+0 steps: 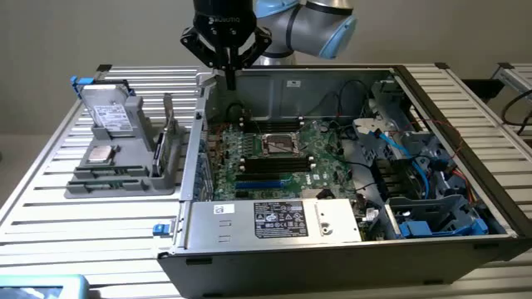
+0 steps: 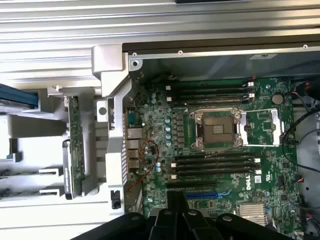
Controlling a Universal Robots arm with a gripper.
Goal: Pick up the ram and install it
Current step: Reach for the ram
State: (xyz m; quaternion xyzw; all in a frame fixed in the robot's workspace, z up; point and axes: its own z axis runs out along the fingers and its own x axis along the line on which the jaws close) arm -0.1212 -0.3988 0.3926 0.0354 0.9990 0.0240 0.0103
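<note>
Slatted desk (image 1: 99, 218), PC case (image 1: 249, 268) lid-off for slot access. End effector (image 1: 230, 81) closed, empty, above the case's corner. Ram (image 2: 75, 150) stands in holder (image 1: 124, 180) beside the case (edge-up, presumably for grabbing).

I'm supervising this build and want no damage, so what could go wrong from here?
1. The gripper is shut and empty above the case wall. The ram stands on edge in the gray holder, close to that wall, so a grasp might clip either.
2. The empty memory slots sit beside the CPU socket, so a misaligned stick could strike it.
</note>
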